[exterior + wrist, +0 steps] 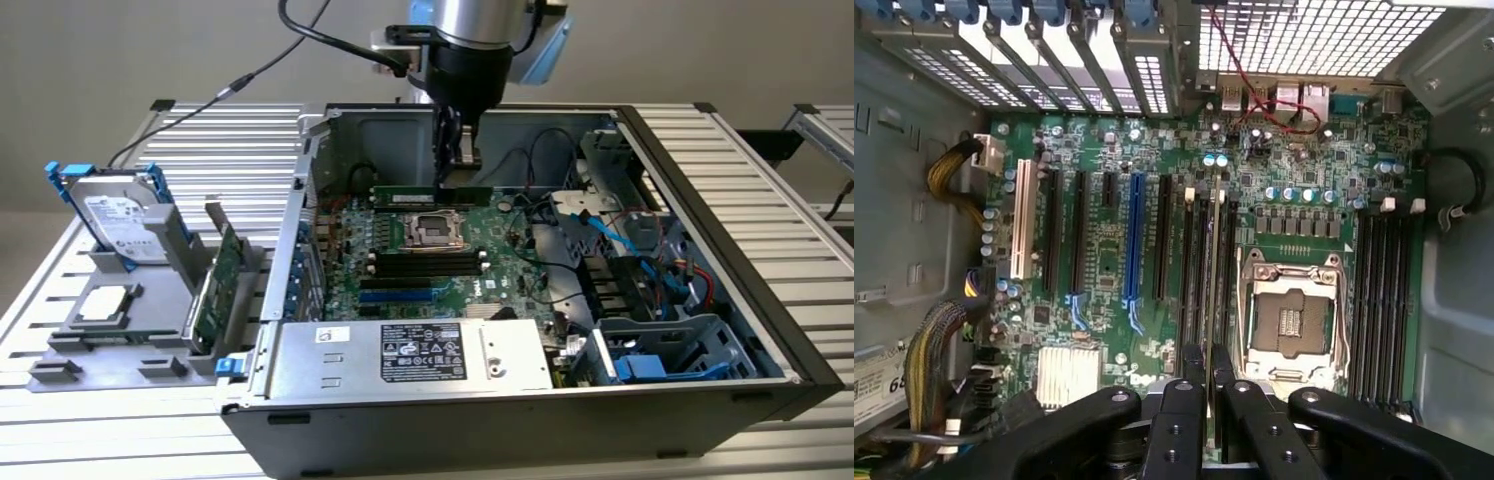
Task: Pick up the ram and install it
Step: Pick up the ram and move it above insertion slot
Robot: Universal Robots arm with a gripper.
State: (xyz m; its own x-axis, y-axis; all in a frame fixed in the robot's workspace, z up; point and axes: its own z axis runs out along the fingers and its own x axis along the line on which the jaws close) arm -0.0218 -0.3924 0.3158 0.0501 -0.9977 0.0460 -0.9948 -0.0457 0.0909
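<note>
The pincer [457,168], jaws nearly closed, grips the ram [416,193] by its upper long edge, the stick held edge-down over the memory slots [1194,250] beside the CPU socket [437,230], toward the far side of the motherboard [387,290] inside the open computer case [400,440]. Light, stiff and thin, the board probably suits a pinch on its bare edges, sparing chips and contacts; a hard drive [118,215] stands off to the exterior view's left

White sticker [876,385]: partial "6". Power supply label [420,352], hard drive label [114,212]: print unreadable.
</note>
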